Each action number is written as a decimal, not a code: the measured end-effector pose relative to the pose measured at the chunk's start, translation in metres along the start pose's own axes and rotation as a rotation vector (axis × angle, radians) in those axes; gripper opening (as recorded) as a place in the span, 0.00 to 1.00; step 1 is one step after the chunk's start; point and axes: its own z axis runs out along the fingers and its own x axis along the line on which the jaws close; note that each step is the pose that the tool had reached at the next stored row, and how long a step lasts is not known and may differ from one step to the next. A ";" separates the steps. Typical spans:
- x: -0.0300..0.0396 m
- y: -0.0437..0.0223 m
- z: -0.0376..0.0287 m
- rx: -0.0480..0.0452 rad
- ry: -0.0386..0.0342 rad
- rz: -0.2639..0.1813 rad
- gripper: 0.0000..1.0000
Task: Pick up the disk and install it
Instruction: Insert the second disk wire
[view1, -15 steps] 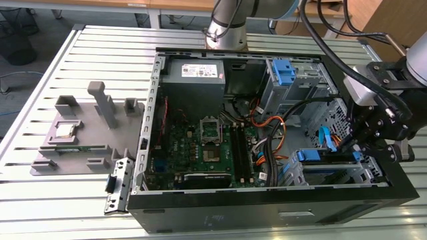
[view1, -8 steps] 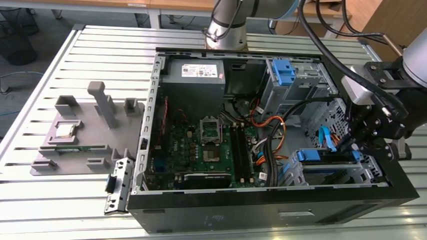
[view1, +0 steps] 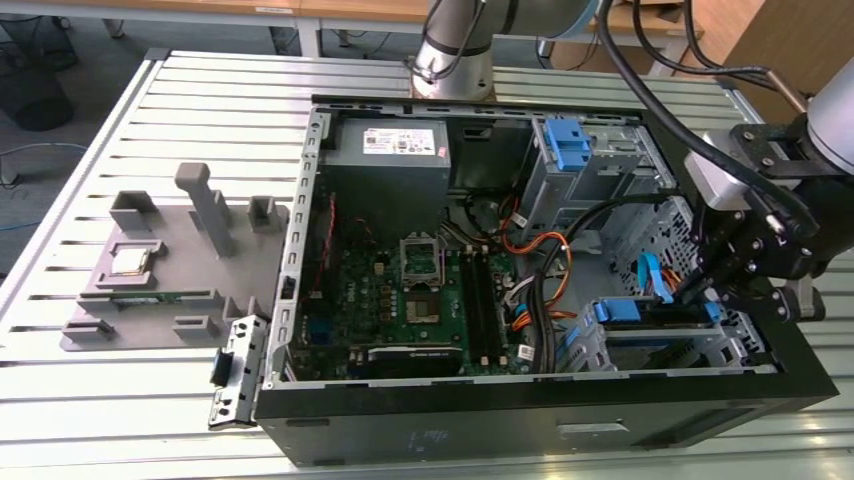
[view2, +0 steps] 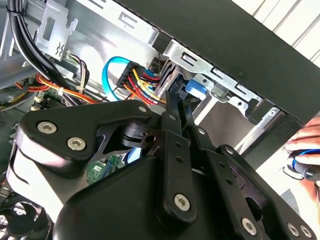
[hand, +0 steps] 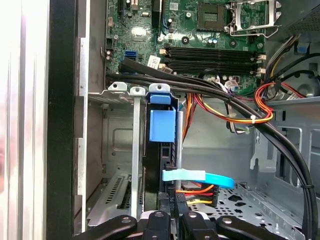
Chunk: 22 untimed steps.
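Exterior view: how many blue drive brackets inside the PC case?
2. One bracket in the bay beside the power supply; the other bracket atop the drive cage at the exterior view's right. More may be hidden.

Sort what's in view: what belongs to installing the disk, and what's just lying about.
Job in hand:
- disk, standing edge-on in the drive cage
- end effector, close beside the disk

Lying about:
- grey fixture block
- power supply
- motherboard
- person's hand
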 end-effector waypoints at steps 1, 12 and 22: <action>0.0001 -0.0001 0.0003 0.0000 -0.0002 0.000 0.16; 0.0016 0.0014 0.0013 0.0001 -0.0003 0.000 0.16; 0.0017 0.0020 0.0053 0.0000 -0.0004 0.001 0.16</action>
